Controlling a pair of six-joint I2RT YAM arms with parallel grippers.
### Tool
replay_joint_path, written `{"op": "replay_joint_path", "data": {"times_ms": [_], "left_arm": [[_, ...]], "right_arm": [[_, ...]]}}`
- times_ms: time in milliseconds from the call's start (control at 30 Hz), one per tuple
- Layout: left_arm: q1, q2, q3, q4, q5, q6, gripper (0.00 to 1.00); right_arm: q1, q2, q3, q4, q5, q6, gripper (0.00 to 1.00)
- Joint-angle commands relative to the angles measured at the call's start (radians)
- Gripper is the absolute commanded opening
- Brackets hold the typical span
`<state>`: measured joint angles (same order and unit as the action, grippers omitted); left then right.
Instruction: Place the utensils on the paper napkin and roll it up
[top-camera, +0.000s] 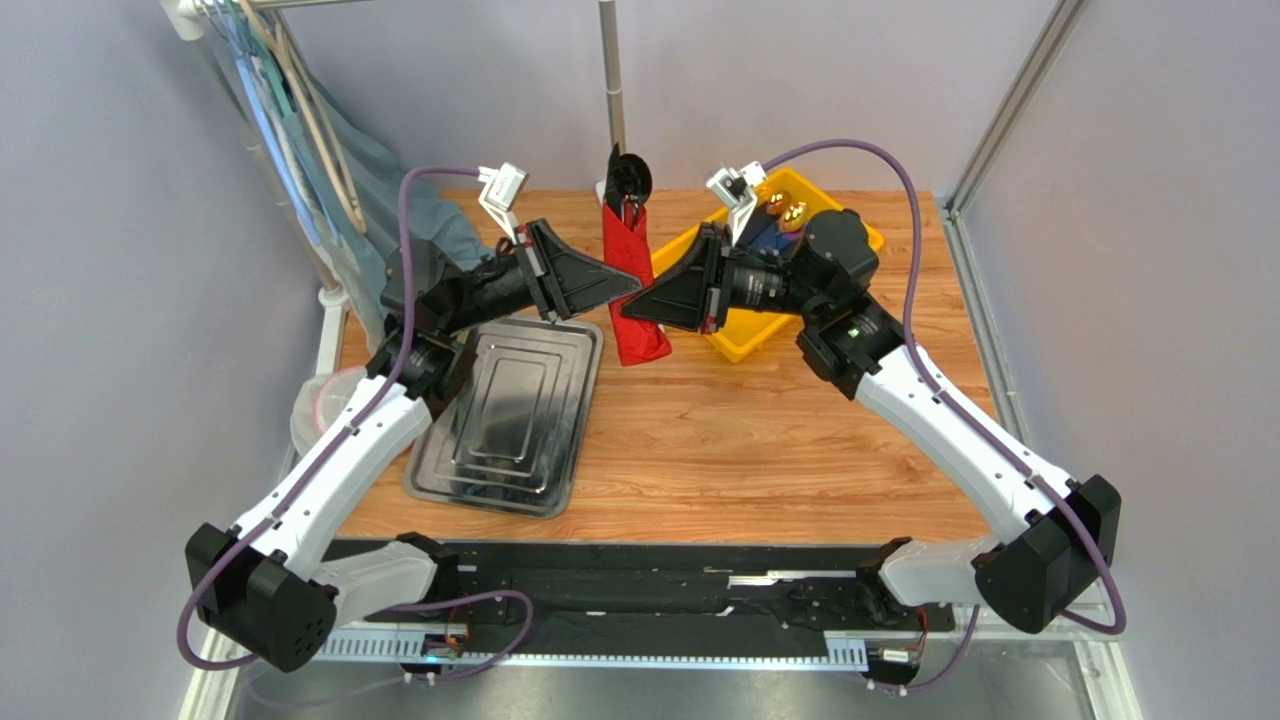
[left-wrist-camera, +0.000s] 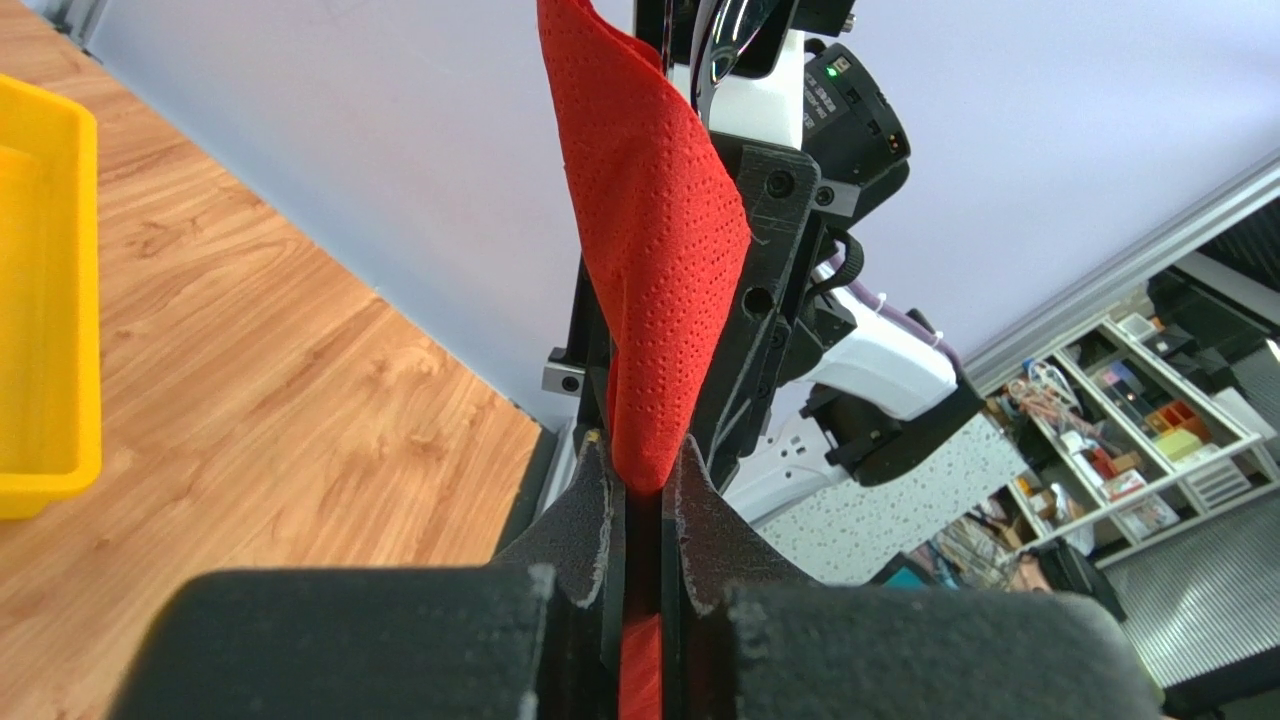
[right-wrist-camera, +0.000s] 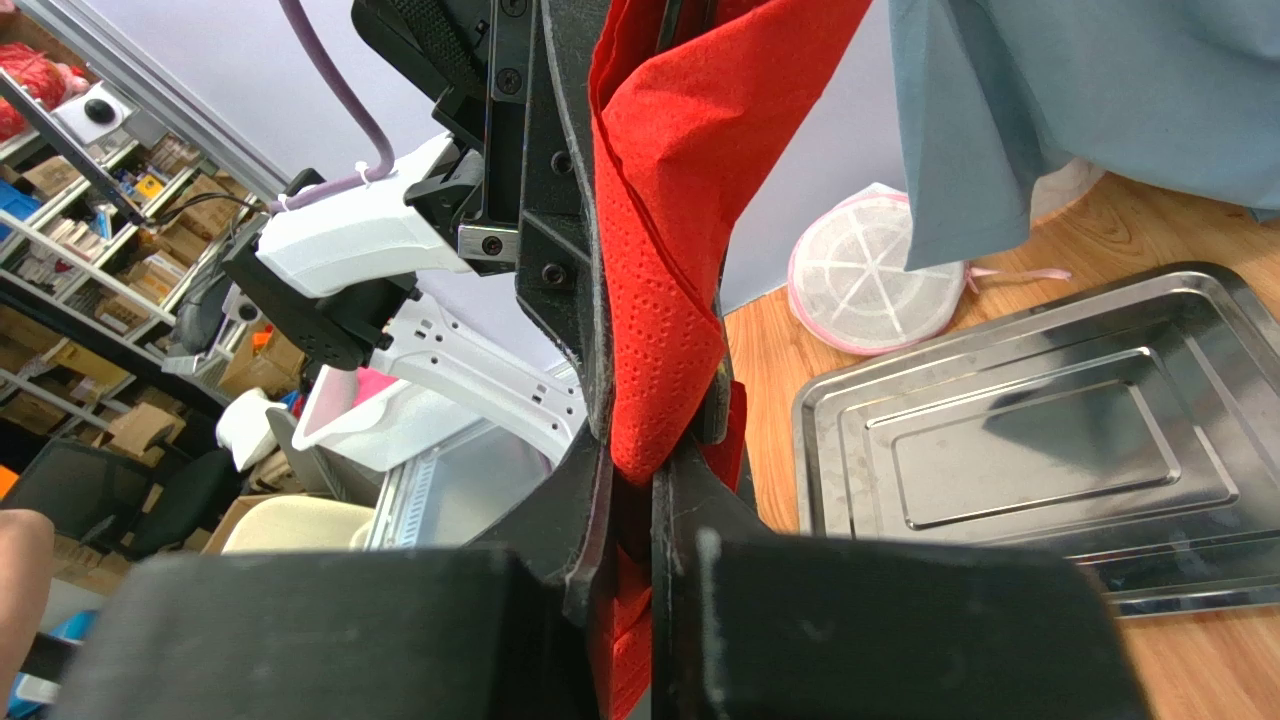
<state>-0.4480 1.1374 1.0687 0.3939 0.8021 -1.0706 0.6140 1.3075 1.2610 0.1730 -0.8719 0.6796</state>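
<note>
The red paper napkin (top-camera: 642, 339) is a narrow rolled or folded bundle held upright in the air over the back middle of the table. A dark utensil's round spoon bowl (top-camera: 628, 176) pokes out of its top; other utensils stick out beside it. My left gripper (top-camera: 633, 284) is shut on the bundle from the left, and my right gripper (top-camera: 628, 311) is shut on it from the right, tips nearly meeting. In the left wrist view the napkin (left-wrist-camera: 661, 270) rises from my left gripper (left-wrist-camera: 643, 468). In the right wrist view the napkin (right-wrist-camera: 669, 285) sits in my right gripper (right-wrist-camera: 649, 468).
A steel tray (top-camera: 511, 413) lies at the left on the wooden table, also in the right wrist view (right-wrist-camera: 1037, 450). A yellow bin (top-camera: 747, 333) with dark rolls (top-camera: 781, 221) stands back right. A white mesh lid (right-wrist-camera: 876, 270) and a hanging blue cloth (top-camera: 361, 165) are at the left.
</note>
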Motion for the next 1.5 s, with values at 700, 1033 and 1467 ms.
{"op": "replay_joint_path", "data": {"times_ms": [700,1033,1467], "left_arm": [[0.049,0.015,0.071,0.08,-0.02,0.034,0.0],[0.066,0.033,0.094,0.082,-0.032,0.035,0.0],[0.069,0.03,0.076,0.088,-0.021,0.046,0.0]], "right_arm": [[0.009,-0.06,-0.005,-0.208,0.021,-0.17,0.47],[0.046,-0.083,-0.083,-0.205,-0.033,-0.166,0.33],[-0.057,-0.125,0.0,-0.441,-0.059,-0.273,0.49]]}}
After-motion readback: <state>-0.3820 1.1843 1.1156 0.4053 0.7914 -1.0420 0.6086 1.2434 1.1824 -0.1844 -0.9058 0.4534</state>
